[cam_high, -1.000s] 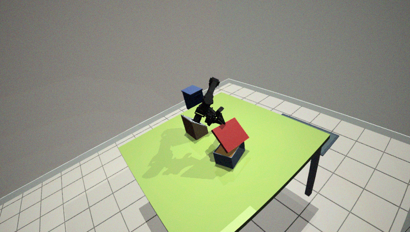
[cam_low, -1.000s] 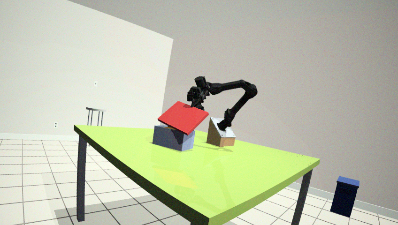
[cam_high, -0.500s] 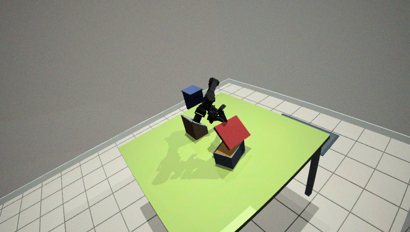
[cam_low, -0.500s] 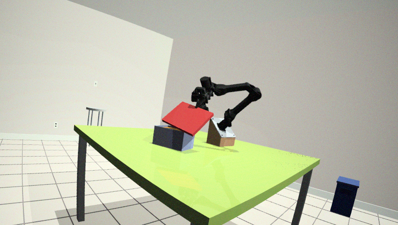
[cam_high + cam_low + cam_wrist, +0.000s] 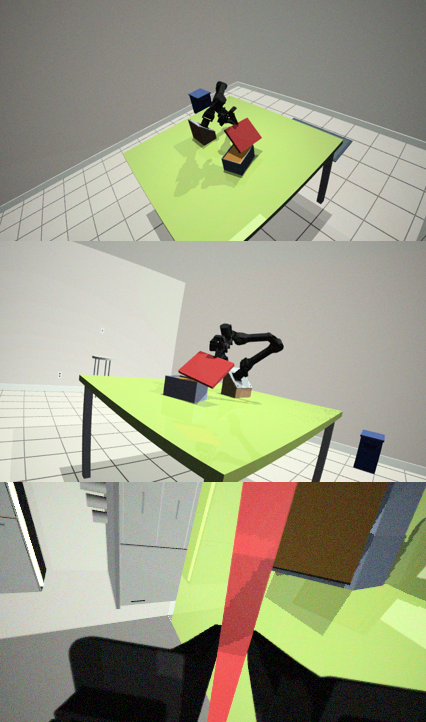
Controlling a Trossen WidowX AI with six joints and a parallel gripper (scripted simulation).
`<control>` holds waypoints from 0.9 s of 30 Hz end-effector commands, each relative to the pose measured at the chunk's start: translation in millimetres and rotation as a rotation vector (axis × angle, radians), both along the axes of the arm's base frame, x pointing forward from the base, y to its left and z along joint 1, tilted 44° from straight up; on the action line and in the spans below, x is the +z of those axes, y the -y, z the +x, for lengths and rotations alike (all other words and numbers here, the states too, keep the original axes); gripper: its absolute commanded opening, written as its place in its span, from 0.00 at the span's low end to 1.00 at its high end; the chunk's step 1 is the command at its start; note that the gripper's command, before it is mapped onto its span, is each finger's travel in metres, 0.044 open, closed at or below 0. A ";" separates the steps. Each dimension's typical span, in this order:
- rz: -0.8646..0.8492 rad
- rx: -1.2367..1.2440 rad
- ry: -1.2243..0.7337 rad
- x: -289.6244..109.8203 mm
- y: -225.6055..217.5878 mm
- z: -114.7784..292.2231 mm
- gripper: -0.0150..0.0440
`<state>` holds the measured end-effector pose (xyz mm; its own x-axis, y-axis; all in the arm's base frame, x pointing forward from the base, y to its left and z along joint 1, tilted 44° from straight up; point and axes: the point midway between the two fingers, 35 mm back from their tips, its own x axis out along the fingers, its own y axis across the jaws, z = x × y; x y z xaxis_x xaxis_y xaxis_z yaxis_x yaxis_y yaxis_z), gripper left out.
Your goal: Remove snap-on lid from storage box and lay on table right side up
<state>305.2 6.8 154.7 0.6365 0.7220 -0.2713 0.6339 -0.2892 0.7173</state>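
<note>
A: Gripper (image 5: 234, 649) first. What do the fingers have?

B: They are clenched on the red lid (image 5: 242, 134), pinching its edge. In the wrist view the lid runs as a thin red strip from the bottom of the frame up to the top, between the two dark fingers.

A: How does the lid sit?

B: Tilted, in the air. In the exterior view, near the middle of the frame, its high edge is at the gripper and its low edge hangs over the storage box (image 5: 183, 388). I cannot tell whether that low edge touches the rim.

A: And the box?

B: Open, with an orange-brown inside, standing on the green table (image 5: 209, 191) just below and right of centre in the top view.

A: Anything further out?

B: The arm's wedge-shaped base (image 5: 239, 392) behind the box, and a blue bin (image 5: 369, 450) on the floor, lower right.
</note>
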 end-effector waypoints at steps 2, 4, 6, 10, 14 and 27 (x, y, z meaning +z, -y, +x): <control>-0.003 -0.008 0.002 8.0 -5.1 -4.8 0.25; -0.002 -0.008 0.002 10.5 -7.6 -6.6 0.25; -0.002 -0.008 0.002 13.0 -10.1 -8.5 0.25; -0.002 -0.008 0.002 18.1 -15.1 -12.2 0.25; -0.001 -0.008 0.001 23.1 -20.1 -16.0 0.25; 0.000 -0.008 0.000 39.6 -36.3 -28.1 0.25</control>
<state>280.0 40.4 189.2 0.6350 0.7233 -0.2713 0.6358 -0.2897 0.7154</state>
